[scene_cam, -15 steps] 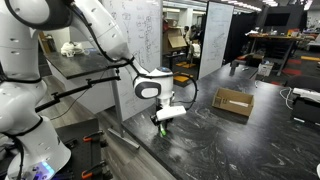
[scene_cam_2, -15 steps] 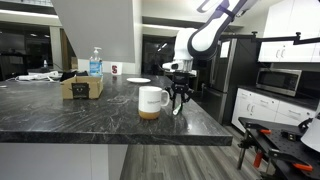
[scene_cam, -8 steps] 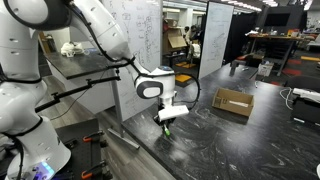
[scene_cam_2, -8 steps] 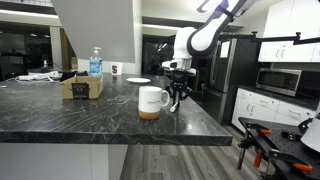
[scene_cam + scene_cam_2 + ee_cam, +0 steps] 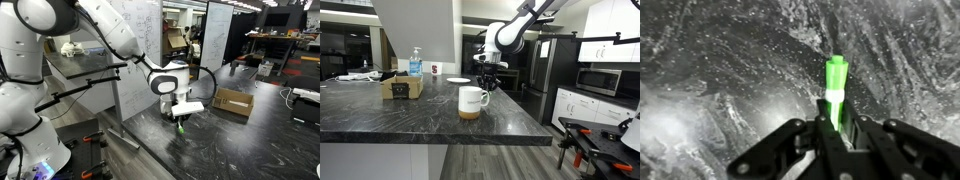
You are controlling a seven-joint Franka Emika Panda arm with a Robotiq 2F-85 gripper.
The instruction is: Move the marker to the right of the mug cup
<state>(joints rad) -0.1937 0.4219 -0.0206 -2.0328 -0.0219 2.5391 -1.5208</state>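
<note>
The bright green marker (image 5: 836, 85) stands upright between my gripper's (image 5: 839, 128) two fingers, which are shut on it just above the dark marbled counter. In an exterior view the gripper (image 5: 182, 113) hangs over the counter with the marker's tip (image 5: 181, 127) showing below it. In an exterior view the gripper (image 5: 485, 84) is behind the white mug cup (image 5: 472, 101), at its upper right edge. The mug stands near the counter's front edge. The mug does not show in the wrist view.
A flat brown cardboard box (image 5: 233, 102) lies farther along the counter and also shows in an exterior view (image 5: 402, 87), with a clear bottle (image 5: 415, 63) behind it. A white plate (image 5: 458, 81) sits behind the mug. The counter edge (image 5: 520, 128) is close.
The gripper has carried the marker along the counter toward the cardboard box, from beside the mug's handle side to a spot behind the mug. The mug has not moved.
</note>
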